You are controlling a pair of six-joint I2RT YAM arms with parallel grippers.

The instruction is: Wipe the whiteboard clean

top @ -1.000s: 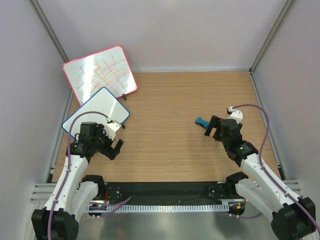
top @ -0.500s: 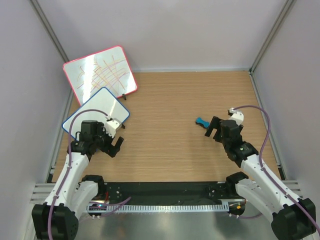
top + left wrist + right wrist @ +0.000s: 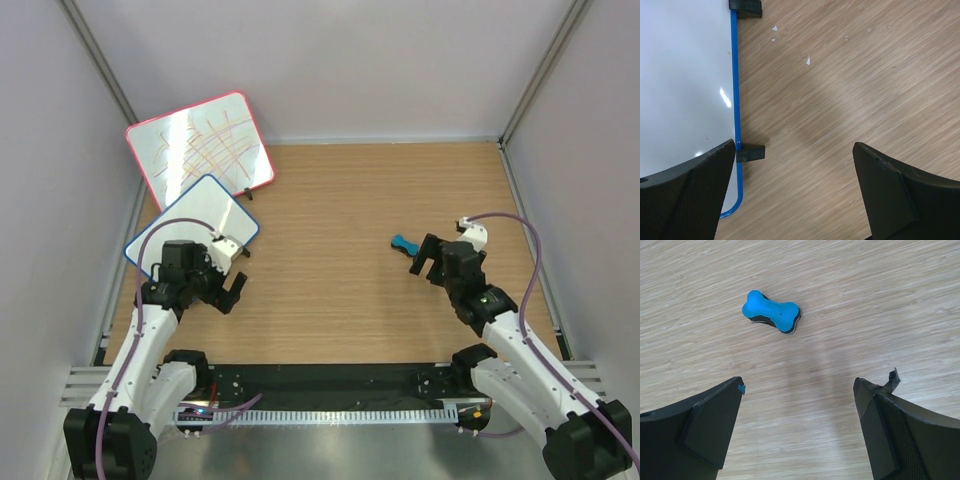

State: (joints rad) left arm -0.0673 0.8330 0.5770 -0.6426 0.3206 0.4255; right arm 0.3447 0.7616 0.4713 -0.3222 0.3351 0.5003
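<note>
The whiteboard [image 3: 192, 222] is the small blue-framed board at the left; its surface looks clean. It also shows in the left wrist view [image 3: 685, 80], on black feet. My left gripper [image 3: 233, 288] is open and empty, just right of the board's near corner; in its wrist view [image 3: 794, 150] the left finger overlaps the board's edge. A blue bone-shaped eraser [image 3: 404, 243] lies on the table. My right gripper [image 3: 422, 260] is open and empty, just near of it; the eraser [image 3: 772, 311] lies a little ahead of the open gripper [image 3: 799, 382].
A larger red-framed board [image 3: 200, 148] with orange and yellow scribbles leans at the back left, behind the blue one. White walls close the table [image 3: 340, 300] on the left, back and right. Small white specks [image 3: 808, 60] lie on the wood.
The right gripper has barely moved near the eraser, which still lies free on the table. The left arm has shifted slightly.
</note>
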